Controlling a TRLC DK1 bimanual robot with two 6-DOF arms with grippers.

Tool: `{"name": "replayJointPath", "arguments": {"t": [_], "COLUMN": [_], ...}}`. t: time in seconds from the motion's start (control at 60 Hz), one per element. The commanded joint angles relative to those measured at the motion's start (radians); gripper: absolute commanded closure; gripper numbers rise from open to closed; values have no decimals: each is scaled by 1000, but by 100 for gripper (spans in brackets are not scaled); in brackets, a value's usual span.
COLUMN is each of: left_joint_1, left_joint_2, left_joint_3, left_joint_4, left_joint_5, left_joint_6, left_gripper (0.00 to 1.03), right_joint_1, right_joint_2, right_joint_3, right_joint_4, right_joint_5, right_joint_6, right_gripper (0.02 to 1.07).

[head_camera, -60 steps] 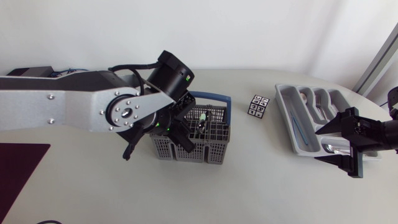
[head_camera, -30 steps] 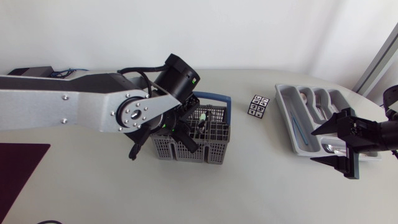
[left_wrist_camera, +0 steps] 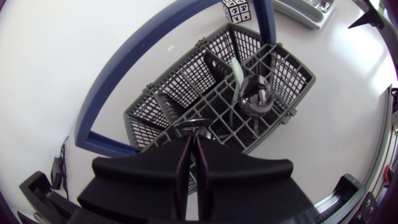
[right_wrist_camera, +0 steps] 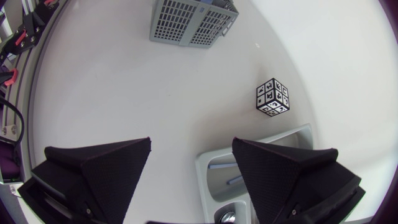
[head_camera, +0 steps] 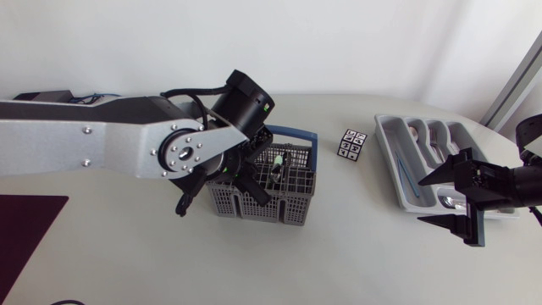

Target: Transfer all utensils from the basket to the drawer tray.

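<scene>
The grey utensil basket (head_camera: pixel 292 202) with a blue handle (head_camera: pixel 292 133) stands mid-table. My left gripper (head_camera: pixel 246 182) reaches down into it. In the left wrist view its fingers (left_wrist_camera: pixel 191 138) are pressed together on the thin top end of a metal utensil (left_wrist_camera: pixel 188 123) standing in a basket cell (left_wrist_camera: pixel 155 106). A spoon (left_wrist_camera: pixel 256 96) and a pale green handle (left_wrist_camera: pixel 238 71) stand in cells ahead of it. The grey drawer tray (head_camera: pixel 394 161) lies at the right with several utensils in it. My right gripper (head_camera: pixel 445 199) hovers open and empty at the tray's near end (right_wrist_camera: pixel 249 165).
A black-and-white patterned cube (head_camera: pixel 352 144) sits between basket and tray, also in the right wrist view as the cube (right_wrist_camera: pixel 272 97). The basket (right_wrist_camera: pixel 193 22) shows far ahead of my right gripper (right_wrist_camera: pixel 191 149). A dark mat (head_camera: pixel 25 229) lies at the left edge.
My left gripper has closed inside the basket and shifted slightly to the right. My right gripper has drifted a little to the left, staying open.
</scene>
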Motion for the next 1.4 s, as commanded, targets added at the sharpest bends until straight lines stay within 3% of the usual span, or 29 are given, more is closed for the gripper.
{"name": "replayJointPath", "arguments": {"t": [0.0, 0.4, 0.7, 0.95, 1.083, 1.283, 1.383], "left_joint_1": [-12, 2, -75, -159, -162, -145, -128], "left_joint_2": [-39, -160, -265, -345, -349, -260, -197], "left_joint_3": [26, -17, -17, 6, 84, 208, 268], "left_joint_4": [-8, -4, -14, -109, -163, -214, -254], "left_joint_5": [-14, -39, -140, -175, -128, -45, 18], "left_joint_6": [15, 45, 239, 388, 342, 124, 31], "left_gripper": [100, 100, 100, 100, 100, 100, 100], "right_joint_1": [14, 83, 200, 277, 324, 428, 531], "right_joint_2": [-17, -63, -149, -200, -249, -349, -389], "right_joint_3": [-29, -43, -82, -86, -86, -66, -59], "right_joint_4": [2, 4, 94, 183, 221, 247, 247], "right_joint_5": [-12, -9, -15, -38, -41, -33, 16], "right_joint_6": [19, 85, 260, 429, 550, 849, 908], "right_gripper": [13, 13, 13, 12, 9, 10, 10]}}
